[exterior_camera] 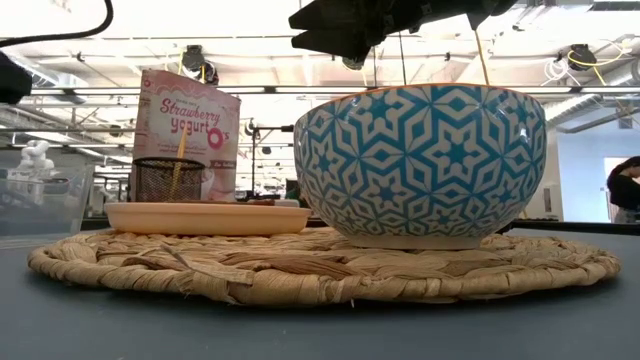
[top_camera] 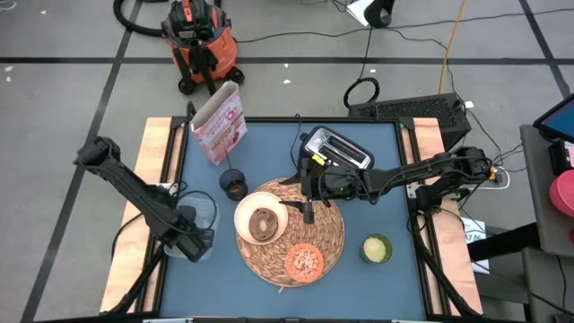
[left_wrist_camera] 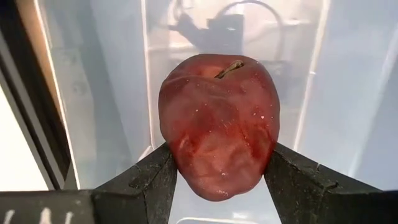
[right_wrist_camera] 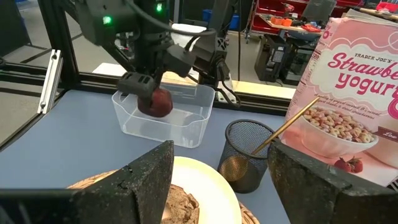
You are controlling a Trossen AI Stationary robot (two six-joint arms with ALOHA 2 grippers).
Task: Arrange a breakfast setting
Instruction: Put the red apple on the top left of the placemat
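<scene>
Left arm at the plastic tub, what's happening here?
The left gripper is shut on the dark-red fruit, holding it over the clear plastic tub at the table's left side. The right gripper hangs open over the cream plate on the woven placemat. The orange dish is also on the mat; the cereal box and mesh cup stand behind it.

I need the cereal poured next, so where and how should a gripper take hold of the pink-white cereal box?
The cereal box stands upright at the table's far left, top flap open. Probably best gripped across its two broad faces, at mid-height, approaching from the side away from the mesh cup beside it.
</scene>
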